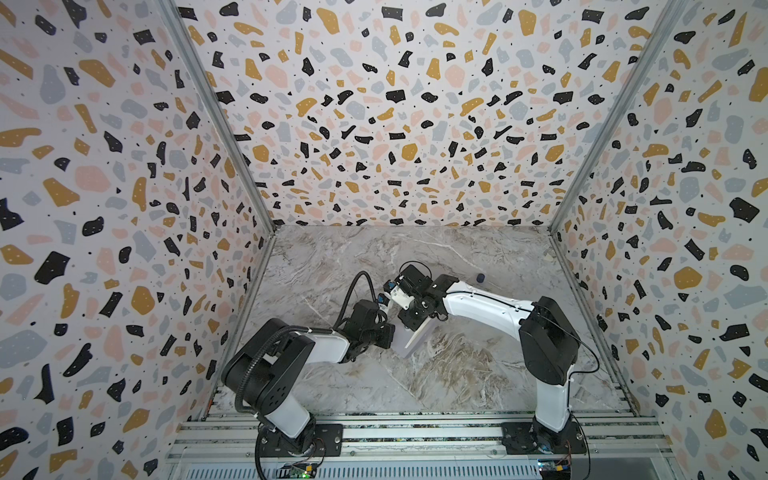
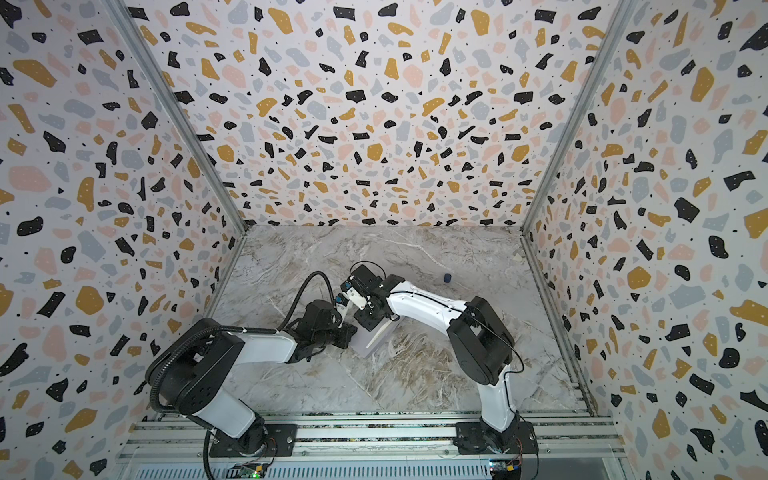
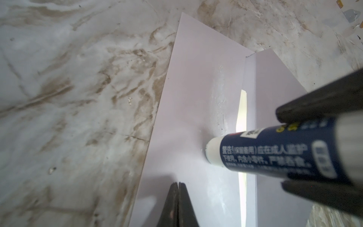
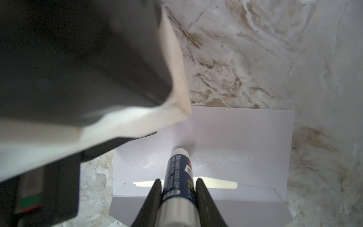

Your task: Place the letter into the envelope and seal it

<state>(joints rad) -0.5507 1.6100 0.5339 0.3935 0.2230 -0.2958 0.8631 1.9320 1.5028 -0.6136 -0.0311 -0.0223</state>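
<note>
Inspection from my remote station, all positions taken from the envelope.

1. The envelope [image 1: 409, 348] [image 2: 365, 348] [image 3: 196, 94] [image 4: 245, 133] lies flat on the marble worktop [image 1: 457, 374] [image 2: 415, 374] between the two arms, partly hidden under them in both top views. Its flap [image 3: 279, 82] [image 4: 127, 206] is open and laid out flat away from the body.

2. The letter [image 3: 243, 106] [image 4: 220, 184] sits inside the envelope. I see only a thin cream strip of it at the mouth, between the body and the flap fold.

3. Right tool [image 3: 281, 149] [image 4: 178, 181]: jaws narrow, clamped on a dark blue glue stick [image 3: 275, 155] [image 4: 177, 169] across its barrel. The stick comes in over the flap and mouth, tilted, and its white tip touches the envelope's body just beside the mouth.

4. Whitish smears [image 3: 222, 98] [image 4: 220, 157] run along the body near the mouth, on one side of the tip.

5. Left tool [image 3: 178, 189]: jaws fully together, nothing between them. The tips point down at the envelope's body near the long edge opposite the mouth. I cannot tell whether they press the paper or hang just above it. A shadow lies beside them.

6. A small dark blue object [image 1: 481, 277] [image 2: 446, 278] lies on the worktop well apart from the envelope, on the back-wall side, beyond the right arm. It is too small for me to identify.

7. In the right wrist view the left arm [image 4: 78, 68] is a large blurred mass above the envelope's corner.
</note>
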